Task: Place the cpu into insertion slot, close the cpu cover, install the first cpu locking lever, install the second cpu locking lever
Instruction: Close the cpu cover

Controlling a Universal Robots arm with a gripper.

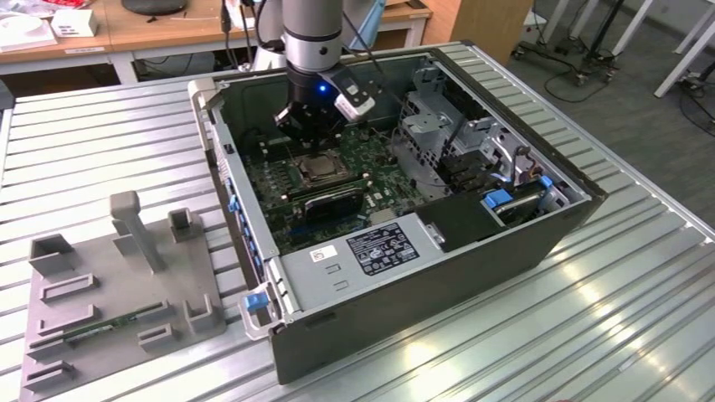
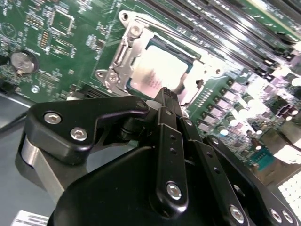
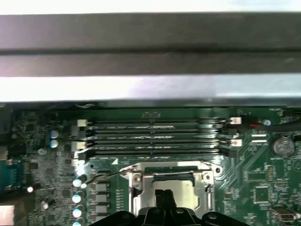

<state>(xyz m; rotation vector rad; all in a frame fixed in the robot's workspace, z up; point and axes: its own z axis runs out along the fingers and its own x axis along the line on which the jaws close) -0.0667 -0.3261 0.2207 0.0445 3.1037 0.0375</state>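
Fingers point(image 2: 168, 123) seemed pressed together, gripping nothing, just above the cpu point(image 2: 157, 75); sliding sideways could have scratched the cpu cover point(image 2: 126, 52).

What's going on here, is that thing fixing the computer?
A robot arm is reaching down into an open computer case. Its gripper, fingers shut, hovers just above the cpu, which is already seated on the green motherboard. The silvery cpu cover lies down flat, framing the chip.

Ribbed metal table point(image 1: 609, 335) bearing computer case point(image 1: 447, 306) and grey jig point(image 1: 112, 311).
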